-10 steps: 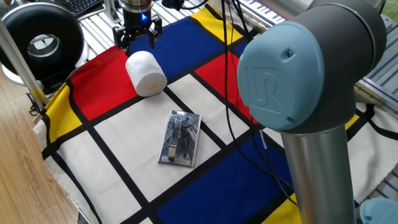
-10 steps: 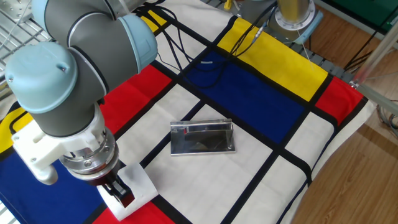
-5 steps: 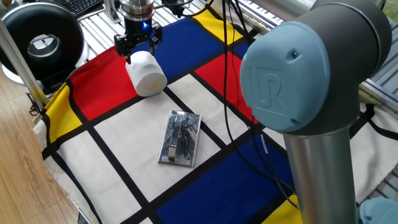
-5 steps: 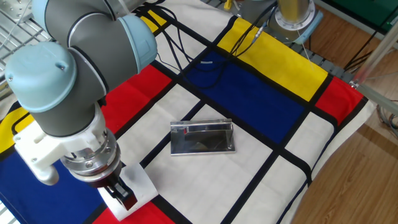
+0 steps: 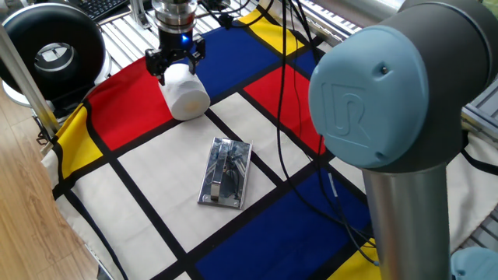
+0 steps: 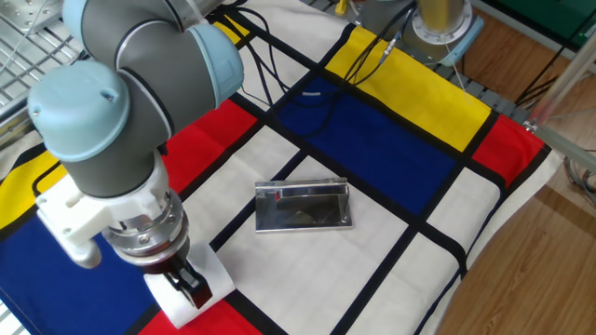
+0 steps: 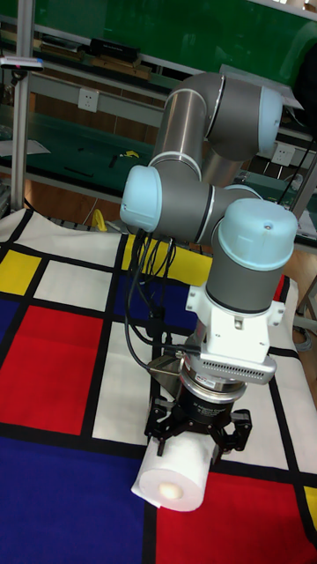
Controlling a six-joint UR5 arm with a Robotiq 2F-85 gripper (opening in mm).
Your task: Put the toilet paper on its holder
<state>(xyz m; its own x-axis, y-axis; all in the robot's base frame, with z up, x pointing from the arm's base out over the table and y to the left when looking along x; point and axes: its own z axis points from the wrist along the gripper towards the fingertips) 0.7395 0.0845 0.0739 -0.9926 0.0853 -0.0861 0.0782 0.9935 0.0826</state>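
The toilet paper [image 5: 187,97] is a white roll lying on its side where the red square meets a white one, at the far left of the checked cloth. My gripper [image 5: 177,64] is open and lowered over the roll's far end, one finger on each side. From above and behind, the roll [image 7: 172,480] juts out below the fingers [image 7: 158,430]. In the other fixed view the roll [image 6: 216,272] shows beside my gripper [image 6: 189,285]. The chrome holder [image 5: 226,173] lies flat on a white square mid-cloth, a roll's length away, with its bar folded down [image 6: 303,207].
Black cables [image 5: 286,117] run over the red and blue squares to the right of the holder. A black round device [image 5: 53,48] and a metal post [image 5: 27,78] stand off the cloth's left corner. My arm's large grey joint [image 5: 381,101] fills the near right.
My gripper has come down and slightly forward over the roll's far end, its fingers the same width apart. Roll and holder have not moved.
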